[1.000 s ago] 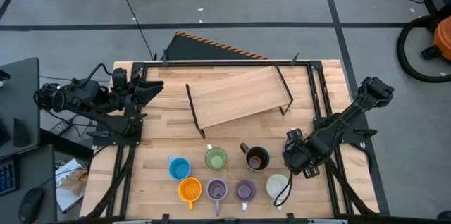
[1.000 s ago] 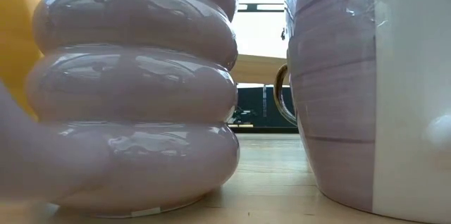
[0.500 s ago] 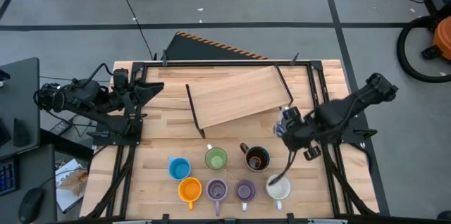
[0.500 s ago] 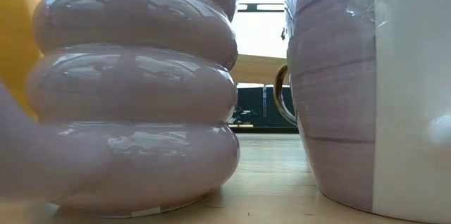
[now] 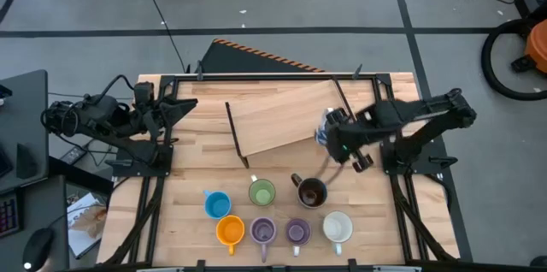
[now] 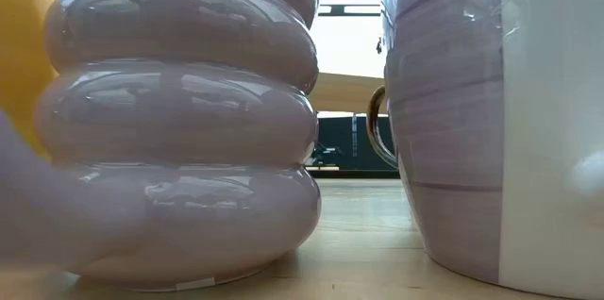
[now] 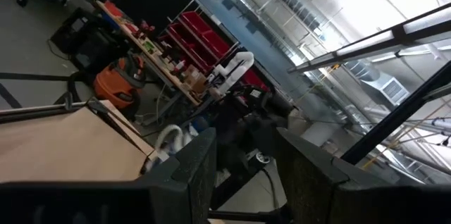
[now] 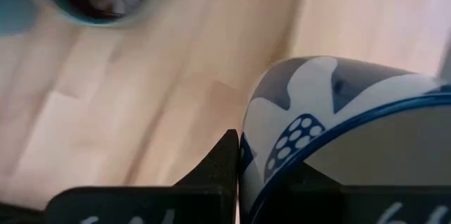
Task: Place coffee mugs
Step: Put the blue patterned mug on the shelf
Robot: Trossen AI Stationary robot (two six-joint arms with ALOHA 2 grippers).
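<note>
- The right gripper [image 5: 332, 139] was clamped on the rim of a white mug with dark blue patches and dots [image 8: 338, 132], holding it above the table [image 5: 197, 161] at the right near corner of a tilted wooden shelf [image 5: 286, 116].
- Seven more mugs stood in two rows at the near side of the table.
- Farther row, left to right: a blue mug [image 5: 217, 204], a green mug [image 5: 261, 192] and a dark brown mug [image 5: 311, 192].
- Nearer row: an orange mug [image 5: 230, 231], a ribbed pale purple mug [image 5: 262, 232], a second purple mug [image 5: 297, 231] and a white mug [image 5: 338, 226].
- Up close, the ribbed mug [image 6: 179, 121] was made of stacked glossy rings, and the smooth purple one [image 6: 444, 111] stood just beside it.
- The left gripper [image 5: 179, 109] waited at the far left edge, its fingers [image 7: 194, 171] parted and holding nothing.
</note>
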